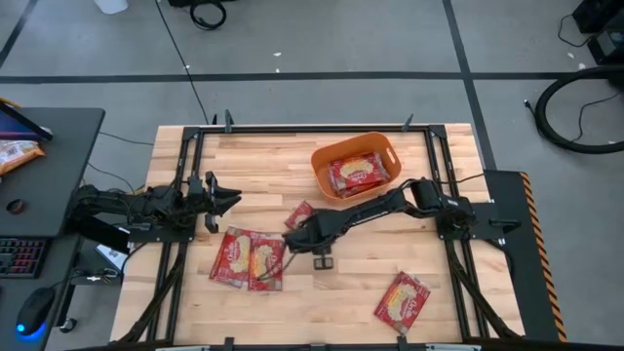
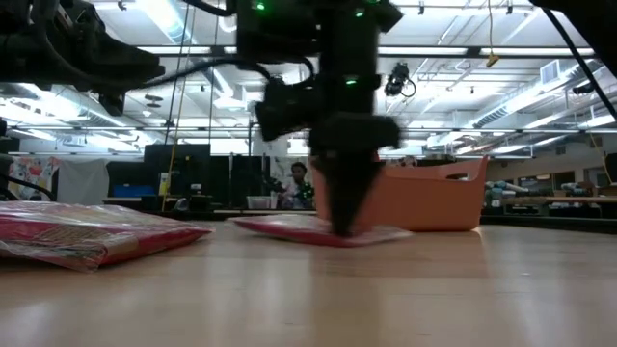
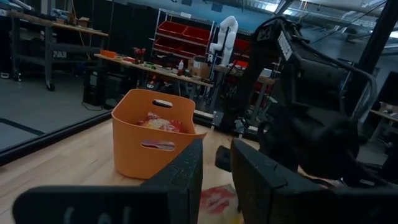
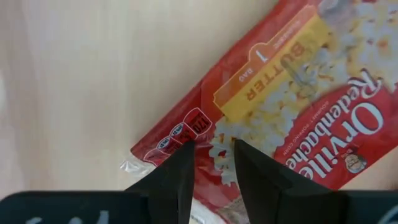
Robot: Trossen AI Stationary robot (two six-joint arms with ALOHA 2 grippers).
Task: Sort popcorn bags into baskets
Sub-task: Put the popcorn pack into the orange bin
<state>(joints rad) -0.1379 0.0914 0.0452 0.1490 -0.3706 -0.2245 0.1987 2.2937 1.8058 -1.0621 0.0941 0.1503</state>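
Now right gripper (image 4: 211,162) low over bag (image 4: 292,106) on desk (image 1: 361,263), fingers slightly parted, both over its printed face near one end, not yet clamped. Bag likely light, flat, slick foil; pinch at edge seam. Left gripper (image 1: 226,198) idle well aside, fingers parted, empty. Count: four bags on desk, at least one in tub (image 1: 322,168).

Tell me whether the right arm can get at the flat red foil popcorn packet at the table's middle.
Probably yes: the right gripper hangs directly over that red foil popcorn packet, its fingers both over the packet's face, nothing between.
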